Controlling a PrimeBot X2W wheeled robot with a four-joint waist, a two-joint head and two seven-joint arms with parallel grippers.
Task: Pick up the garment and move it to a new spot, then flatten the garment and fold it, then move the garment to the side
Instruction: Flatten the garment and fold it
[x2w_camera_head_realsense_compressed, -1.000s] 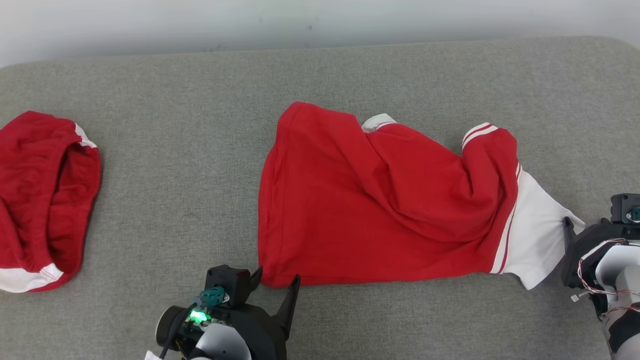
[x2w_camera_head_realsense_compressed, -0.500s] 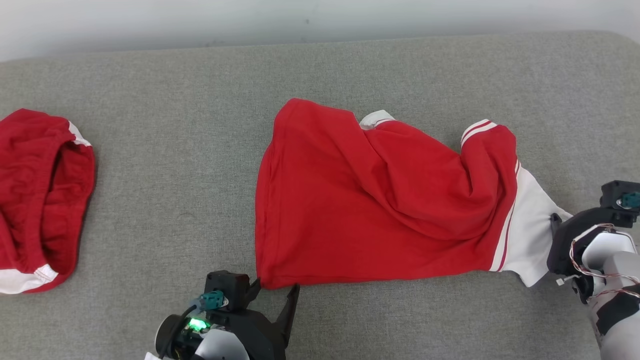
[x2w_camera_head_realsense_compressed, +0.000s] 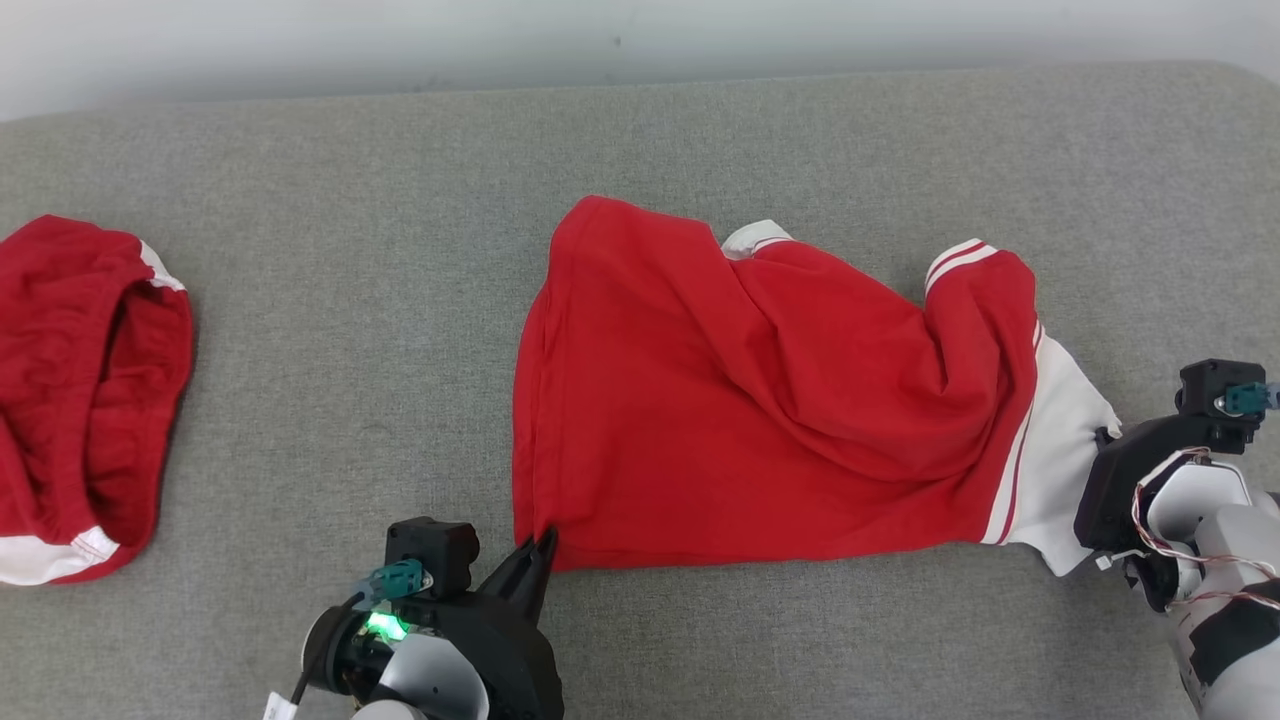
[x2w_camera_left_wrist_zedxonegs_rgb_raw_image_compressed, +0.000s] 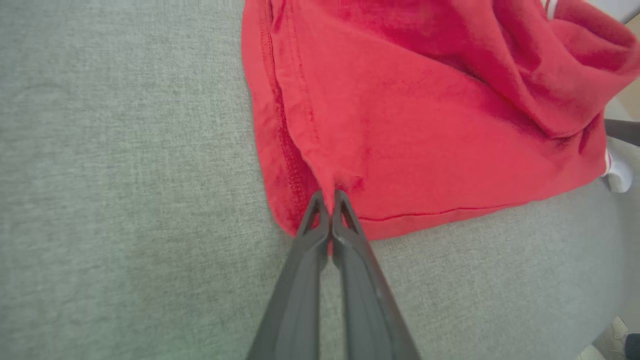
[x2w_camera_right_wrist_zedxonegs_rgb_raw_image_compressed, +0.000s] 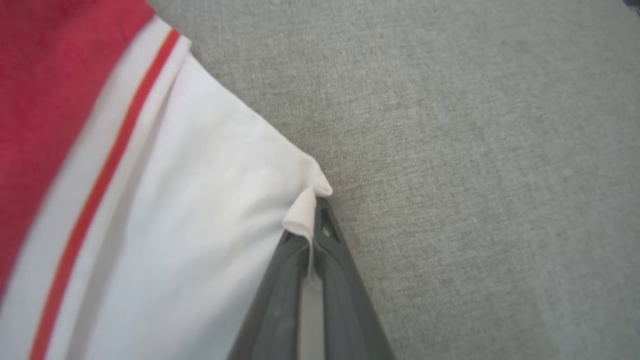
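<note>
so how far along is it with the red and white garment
Done: both grips are set. The left gripper is shut on the red hem corner of the garment, the right gripper on its white edge. In hand: the pick-up; the garment lies rumpled on the grey surface, not yet lifted. Left: moving it to a new spot, flattening, folding, setting it aside.

The left pincer (x2w_camera_left_wrist_zedxonegs_rgb_raw_image_compressed: 327, 196) and right pincer (x2w_camera_right_wrist_zedxonegs_rgb_raw_image_compressed: 314, 212), open before, have clamped onto the garment (x2w_camera_head_realsense_compressed: 760, 400).
</note>
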